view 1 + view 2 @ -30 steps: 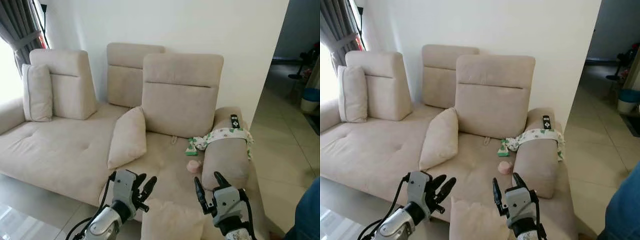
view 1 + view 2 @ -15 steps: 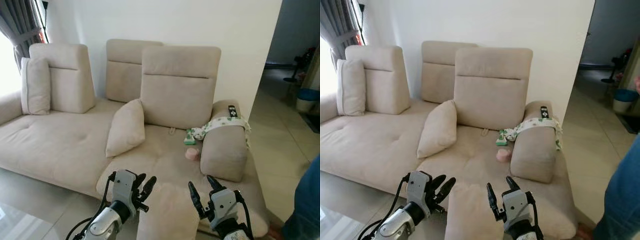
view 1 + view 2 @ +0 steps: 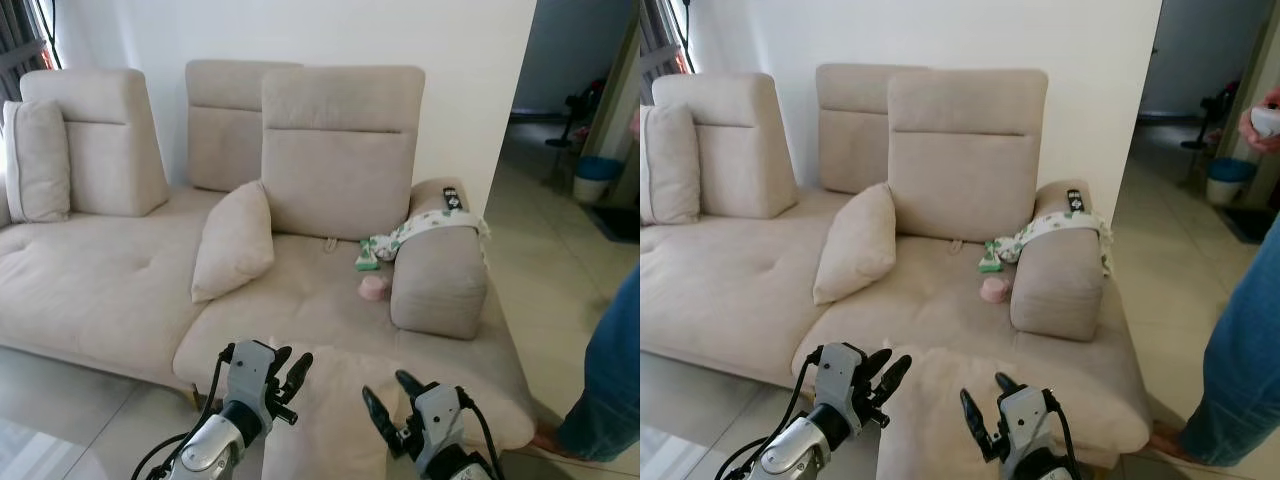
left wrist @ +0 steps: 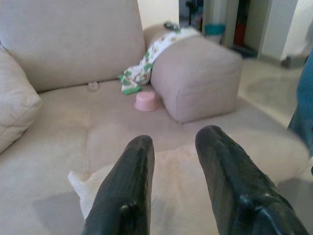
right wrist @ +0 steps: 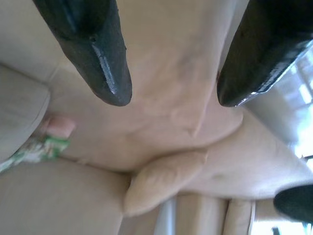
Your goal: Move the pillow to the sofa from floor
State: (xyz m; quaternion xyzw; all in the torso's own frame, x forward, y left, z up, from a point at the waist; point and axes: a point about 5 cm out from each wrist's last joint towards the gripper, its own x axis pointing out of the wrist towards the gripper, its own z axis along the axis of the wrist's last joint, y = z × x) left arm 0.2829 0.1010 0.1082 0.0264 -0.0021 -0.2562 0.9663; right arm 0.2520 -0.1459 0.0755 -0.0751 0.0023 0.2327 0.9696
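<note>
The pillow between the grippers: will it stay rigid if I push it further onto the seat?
Probably not: the pillow looks soft, its corner drooping by the left gripper. Likely light. It may bunch against the sofa fabric rather than slide.

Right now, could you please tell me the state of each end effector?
Left end effector: open, fingers apart beside the pillow, not gripping it.
Right end effector: open, fingers spread beside the same pillow, holding nothing.
</note>
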